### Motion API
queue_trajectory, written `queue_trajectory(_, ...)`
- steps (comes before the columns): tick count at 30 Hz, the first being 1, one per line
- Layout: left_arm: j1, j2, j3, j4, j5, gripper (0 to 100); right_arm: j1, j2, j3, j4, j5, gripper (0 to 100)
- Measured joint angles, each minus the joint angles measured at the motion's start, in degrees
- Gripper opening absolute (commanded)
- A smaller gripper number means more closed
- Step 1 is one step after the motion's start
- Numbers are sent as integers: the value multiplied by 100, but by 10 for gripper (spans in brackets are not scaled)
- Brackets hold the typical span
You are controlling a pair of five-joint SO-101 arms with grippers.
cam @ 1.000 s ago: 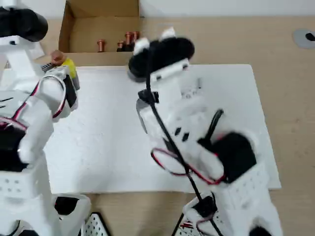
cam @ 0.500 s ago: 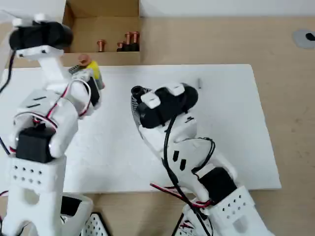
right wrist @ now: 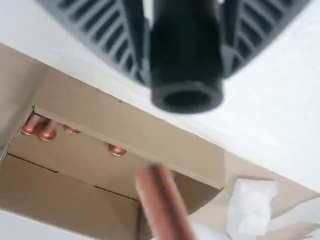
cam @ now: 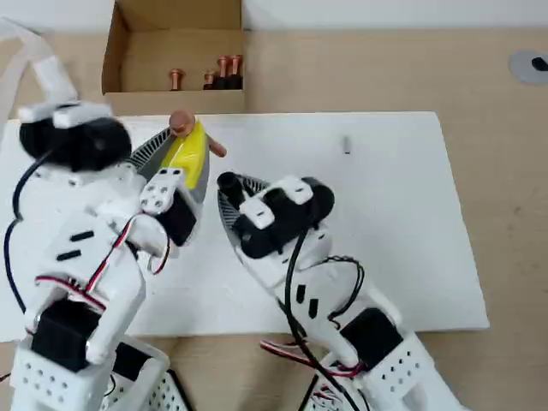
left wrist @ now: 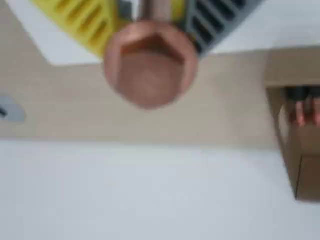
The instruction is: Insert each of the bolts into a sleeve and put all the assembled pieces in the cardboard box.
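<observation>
1. Jaws of the left gripper (cam: 180,139), seen from above, are clamping a copper bolt (cam: 181,122) near the cardboard box (cam: 111,62); the right gripper's (cam: 231,193) are pinching a black sleeve (cam: 228,182) just beside.
2. Left wrist: the bolt's head (left wrist: 150,65) is facing the camera.
3. Right wrist: sleeve (right wrist: 186,70) and bolt (right wrist: 161,200) are sitting apart, box (right wrist: 125,137) beyond.

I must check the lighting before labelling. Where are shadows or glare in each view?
High view: the white mat is evenly lit, with only faint shadows near the arms and no glare. Left wrist view: the head of the bolt shows a soft sheen and no hard highlight. Right wrist view: the bore of the sleeve is dark, and the cardboard box looks slightly darker inside.
</observation>
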Motion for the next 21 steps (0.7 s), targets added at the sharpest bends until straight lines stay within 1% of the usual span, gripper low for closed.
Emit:
queue_trajectory(5, 44, -211, 167, -18, 26, 9, -9, -237, 185, 0, 0, 9)
queue_trajectory(10, 79, -229, 141, 475, 26, 9, -9, -325, 202, -9, 0, 9)
queue_trajectory(15, 422, -229, 0, 800, -9, 9, -18, -334, 211, -9, 0, 9)
queue_trajectory(21, 510, -229, -35, 800, 18, 10, -26, -334, 211, -9, 0, 9)
